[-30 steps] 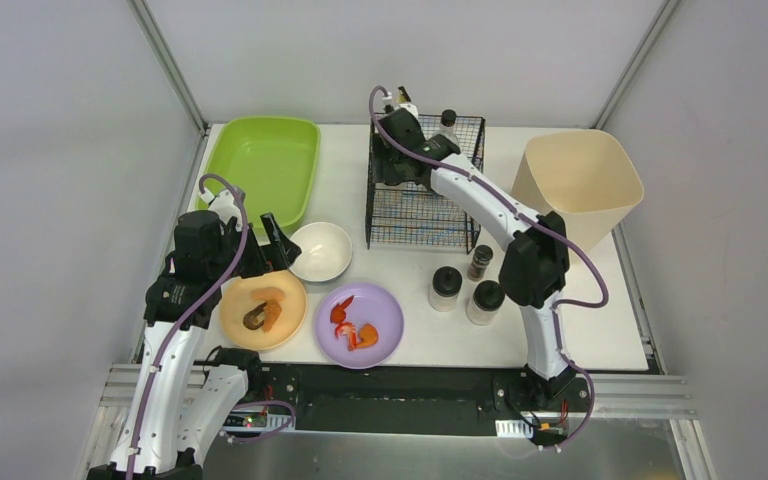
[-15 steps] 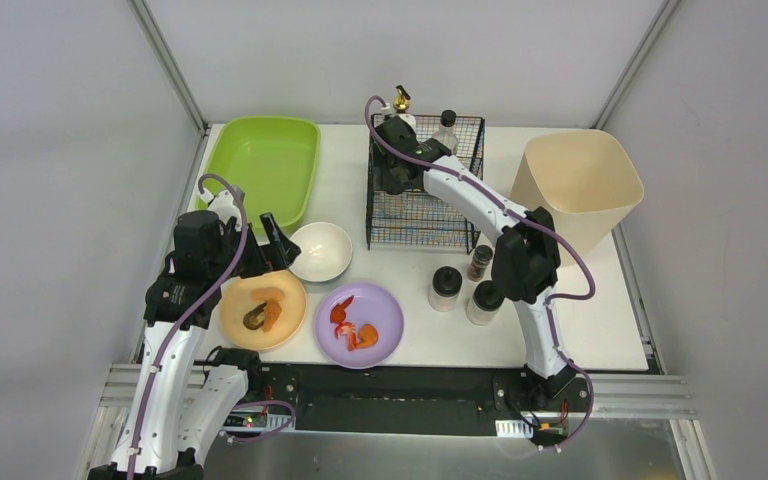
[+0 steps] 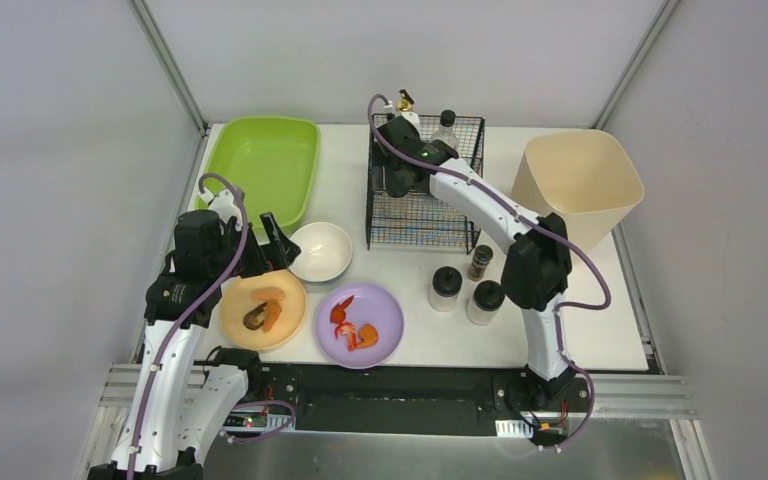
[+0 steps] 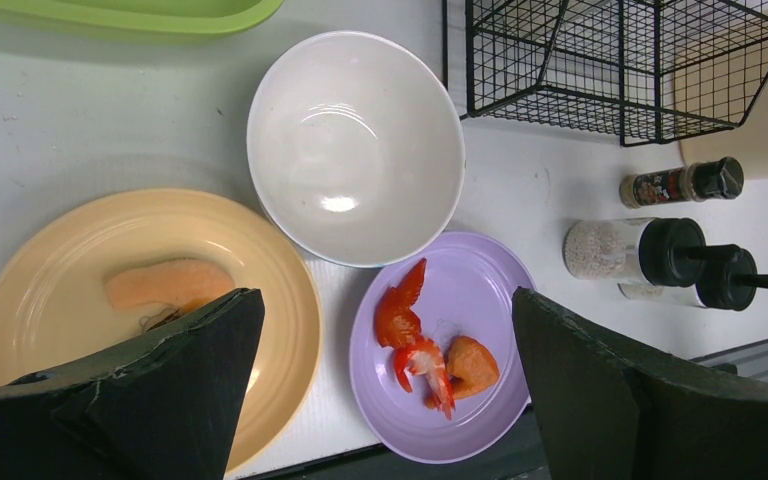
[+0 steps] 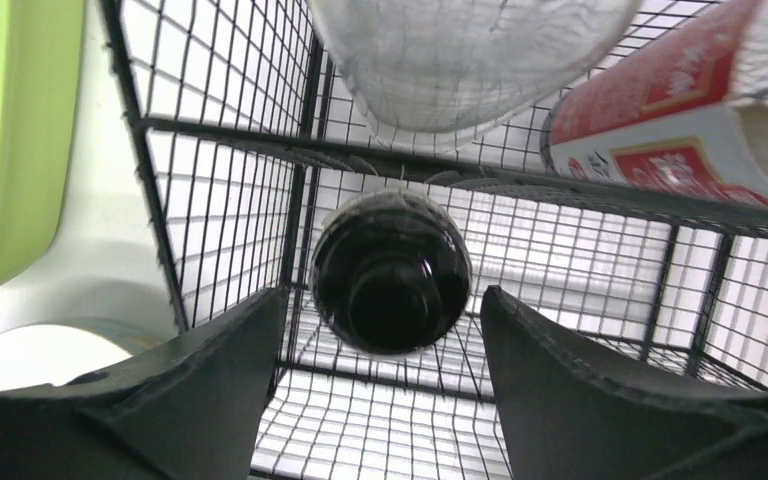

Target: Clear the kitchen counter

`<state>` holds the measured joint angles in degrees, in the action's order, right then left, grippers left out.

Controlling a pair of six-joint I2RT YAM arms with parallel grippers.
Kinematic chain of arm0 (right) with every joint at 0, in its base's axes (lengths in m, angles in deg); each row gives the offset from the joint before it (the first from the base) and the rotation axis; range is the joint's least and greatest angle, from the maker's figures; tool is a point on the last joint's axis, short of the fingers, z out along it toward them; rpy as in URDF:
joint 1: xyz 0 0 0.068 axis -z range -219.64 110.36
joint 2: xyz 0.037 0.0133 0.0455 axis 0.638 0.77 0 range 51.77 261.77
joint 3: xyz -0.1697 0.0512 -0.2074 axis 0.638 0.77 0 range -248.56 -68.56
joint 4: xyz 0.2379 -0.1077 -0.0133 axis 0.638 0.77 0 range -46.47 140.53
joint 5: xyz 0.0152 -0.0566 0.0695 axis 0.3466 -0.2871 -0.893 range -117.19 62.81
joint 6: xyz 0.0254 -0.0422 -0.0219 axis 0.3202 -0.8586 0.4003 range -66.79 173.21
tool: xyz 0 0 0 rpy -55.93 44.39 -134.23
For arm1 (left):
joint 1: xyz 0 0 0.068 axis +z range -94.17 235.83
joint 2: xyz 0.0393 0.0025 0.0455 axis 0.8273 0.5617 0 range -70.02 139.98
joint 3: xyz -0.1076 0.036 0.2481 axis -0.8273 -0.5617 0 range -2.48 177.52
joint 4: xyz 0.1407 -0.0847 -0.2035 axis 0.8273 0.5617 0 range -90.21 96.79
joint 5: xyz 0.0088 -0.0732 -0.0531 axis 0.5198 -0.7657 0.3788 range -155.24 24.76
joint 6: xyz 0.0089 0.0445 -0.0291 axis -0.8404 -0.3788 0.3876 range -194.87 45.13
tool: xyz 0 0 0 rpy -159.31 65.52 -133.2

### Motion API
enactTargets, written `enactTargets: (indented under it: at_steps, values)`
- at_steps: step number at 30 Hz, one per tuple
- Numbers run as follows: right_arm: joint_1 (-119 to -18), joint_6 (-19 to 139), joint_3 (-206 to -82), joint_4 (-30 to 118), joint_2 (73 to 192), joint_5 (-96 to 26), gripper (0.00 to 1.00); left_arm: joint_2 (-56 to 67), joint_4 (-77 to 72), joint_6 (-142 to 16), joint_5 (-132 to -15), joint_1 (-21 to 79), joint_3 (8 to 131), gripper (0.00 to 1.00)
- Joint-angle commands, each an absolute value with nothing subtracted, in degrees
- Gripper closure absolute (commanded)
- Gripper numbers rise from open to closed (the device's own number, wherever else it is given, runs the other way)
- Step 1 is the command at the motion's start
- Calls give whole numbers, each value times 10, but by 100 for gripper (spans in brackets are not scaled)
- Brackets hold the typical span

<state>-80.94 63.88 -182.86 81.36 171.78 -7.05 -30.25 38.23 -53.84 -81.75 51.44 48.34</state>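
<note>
The white kitchen counter (image 3: 580, 330) holds a white bowl (image 4: 355, 145), an orange plate (image 4: 80, 250) with food scraps, a purple plate (image 4: 480, 400) with shrimp pieces and three black-capped shakers (image 3: 445, 288). My left gripper (image 4: 380, 390) hangs open by the left edge of the white bowl, holding nothing. My right gripper (image 5: 385, 400) reaches down into the black wire basket (image 3: 440, 215). Its jaws stand open on either side of a black-capped jar (image 5: 390, 272) on the basket floor, with a narrow gap on each side.
A green tray (image 3: 260, 165) lies at the back left and a beige bin (image 3: 575, 180) at the back right. Inside the basket are a clear bottle (image 5: 460, 50), a red-and-white container (image 5: 680, 110) and a gold-topped bottle (image 3: 404, 100) at the back corner.
The right jaws have spread wider around the black-capped jar, and the right forearm shifted slightly, uncovering the gold-topped bottle. The left arm has not moved.
</note>
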Motion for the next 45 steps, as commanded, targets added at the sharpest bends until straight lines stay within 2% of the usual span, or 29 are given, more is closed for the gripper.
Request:
enactTargets:
  at_steps: [1, 13, 23, 33, 45]
  values:
    - [-817, 627, -1802, 799, 1610, -53, 23, -303, 370, -540, -831, 523, 481, 0]
    - [-838, 642, -1551, 781, 1363, -37, 19, -308, 370, -539, -833, 524, 481, 0]
    - [-873, 668, -1410, 829, 1257, -29, 15, -307, 370, -539, -840, 524, 481, 0]
    - [-874, 703, -1316, 804, 1252, -49, 9, -307, 370, -539, -840, 524, 481, 0]
    - [-875, 729, -1273, 769, 1304, -107, 4, -309, 370, -539, -838, 524, 481, 0]
